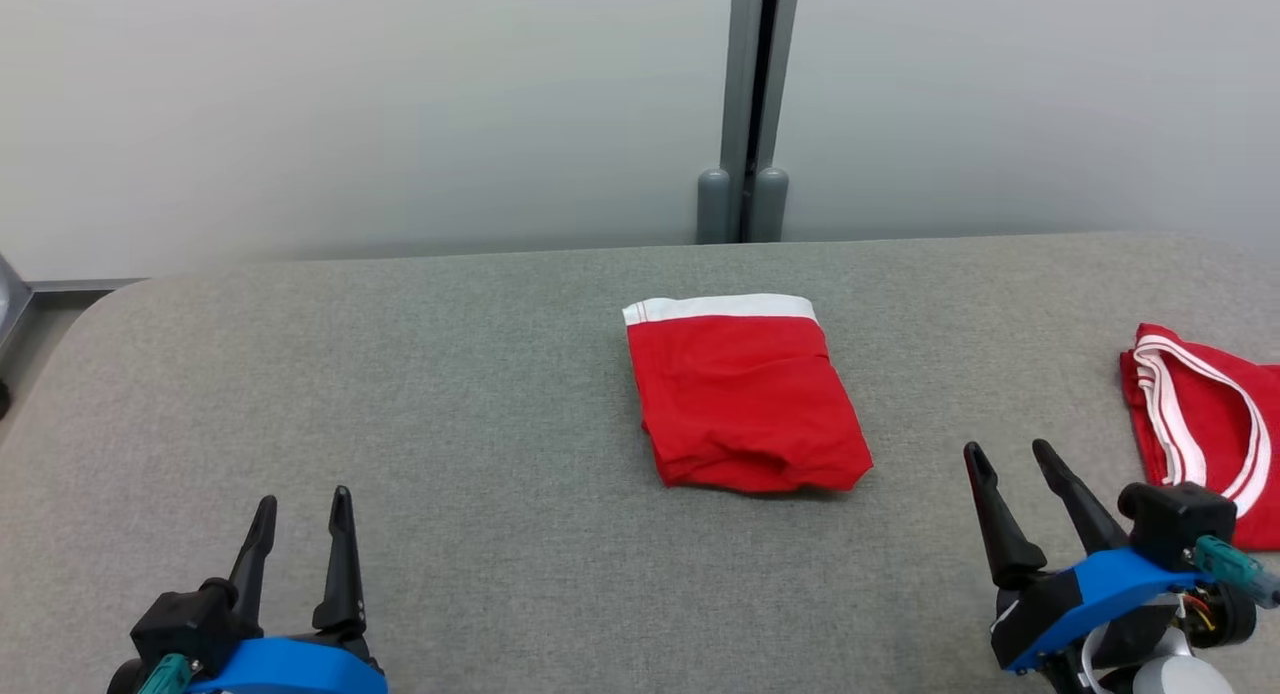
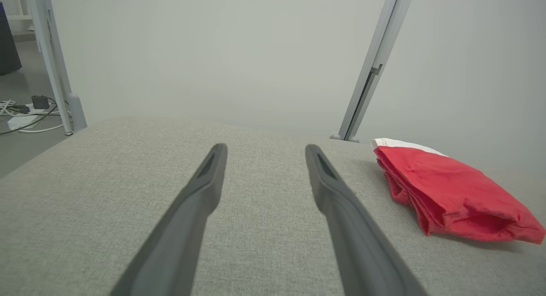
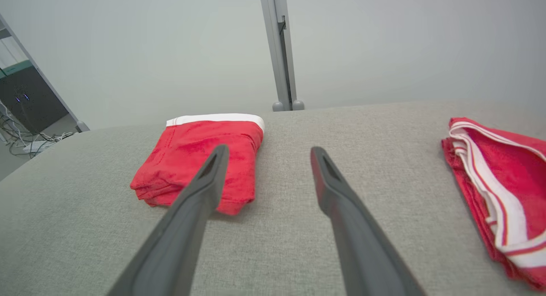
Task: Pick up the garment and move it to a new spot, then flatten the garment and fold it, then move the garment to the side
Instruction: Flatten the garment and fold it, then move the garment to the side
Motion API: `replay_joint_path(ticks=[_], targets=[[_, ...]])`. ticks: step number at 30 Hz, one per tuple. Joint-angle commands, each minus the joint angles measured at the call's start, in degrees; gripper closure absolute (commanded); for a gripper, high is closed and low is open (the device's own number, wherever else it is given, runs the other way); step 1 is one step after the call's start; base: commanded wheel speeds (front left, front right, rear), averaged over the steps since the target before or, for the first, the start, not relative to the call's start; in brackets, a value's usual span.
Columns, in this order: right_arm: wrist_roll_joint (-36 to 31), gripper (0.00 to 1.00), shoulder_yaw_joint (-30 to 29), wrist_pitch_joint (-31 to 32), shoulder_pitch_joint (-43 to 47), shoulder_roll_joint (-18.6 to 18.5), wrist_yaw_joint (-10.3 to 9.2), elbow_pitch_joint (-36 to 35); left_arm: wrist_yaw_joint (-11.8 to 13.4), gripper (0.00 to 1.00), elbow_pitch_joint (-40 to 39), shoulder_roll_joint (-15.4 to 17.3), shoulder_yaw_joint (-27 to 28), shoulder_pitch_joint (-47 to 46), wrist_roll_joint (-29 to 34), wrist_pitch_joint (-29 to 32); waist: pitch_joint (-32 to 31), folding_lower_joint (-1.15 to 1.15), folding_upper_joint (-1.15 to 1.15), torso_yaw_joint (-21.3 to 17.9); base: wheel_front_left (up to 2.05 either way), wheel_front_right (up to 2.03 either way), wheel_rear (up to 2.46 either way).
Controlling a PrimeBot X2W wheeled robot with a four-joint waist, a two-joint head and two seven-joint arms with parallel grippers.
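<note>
A folded red garment with a white waistband lies flat at the middle of the grey fabric-covered table. It appears at the right in the left wrist view and left of centre in the right wrist view. My left gripper is open at the near left, well clear of it, its fingers holding nothing. My right gripper is open at the near right, between the two cloths, its fingers empty and touching neither.
A second red garment with white stripes lies at the table's right edge, just right of my right gripper, also seen in the right wrist view. A grey post stands behind the table against the pale wall. Cables lie on the floor at the left.
</note>
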Motion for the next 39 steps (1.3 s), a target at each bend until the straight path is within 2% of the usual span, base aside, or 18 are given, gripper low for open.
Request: replay_joint_path(ticks=[1, 4, 12, 23, 28, 32, 35, 39], targets=[[-0.7, 0.0, -0.5, -0.1, 1.2, 0.5, 0.03, -0.4, 0.1, 0.0, -0.1, 0.3, 0.3, 0.4, -0.2, -0.2, -0.3, 0.0, 0.0, -0.6, 0.0, 0.0, 0.0], [-2.4, 0.0, -1.2, -0.3, 1.9, 0.9, 0.03, -0.2, 0.2, 0.0, 0.3, 0.6, 0.9, 0.6, -0.4, -0.3, -0.5, 0.0, 0.0, -1.5, 0.0, 0.0, 0.0], [-3.2, 0.0, 1.7, -1.3, 0.9, 0.1, 0.02, 2.3, 0.4, 0.0, 1.1, 1.0, 1.0, -0.2, -0.6, -0.3, -0.4, 0.0, 0.0, -2.7, 0.0, 0.0, 0.0], [-2.5, 0.0, 1.2, -1.7, 0.7, 1.2, 0.02, 3.9, 0.4, 0.0, 1.6, 1.3, 0.4, -0.9, -1.0, -0.2, 0.0, 0.0, 0.0, -2.5, 0.0, 0.0, 0.0], [-2.3, 0.0, 1.1, -0.1, -1.9, 1.5, 0.02, 3.7, 0.5, 0.0, 0.7, 1.2, -0.2, -1.6, -0.9, 0.0, 1.4, 0.0, 0.0, -1.5, 0.0, 0.0, 0.0], [-2.1, 0.0, -0.1, 5.0, -7.6, 2.4, 0.02, 3.1, 0.2, 0.0, -0.2, 1.5, -0.9, -3.3, -0.9, 0.1, 4.5, 0.0, 0.0, 0.1, 0.0, 0.0, 0.0], [-2.4, 0.0, -2.0, 12.0, -13.8, 3.0, 0.02, 4.0, -0.1, 0.0, -1.0, 1.5, -1.7, -5.1, -0.6, 0.2, 7.7, 0.0, 0.0, 2.2, 0.0, 0.0, 0.0], [-4.4, 0.0, -5.9, 21.6, -22.6, 3.6, 0.03, 8.6, -0.6, 0.0, -1.7, 0.7, -3.3, -8.3, -0.4, 0.0, 12.0, 0.0, 0.0, 5.8, 0.0, 0.0, 0.0]])
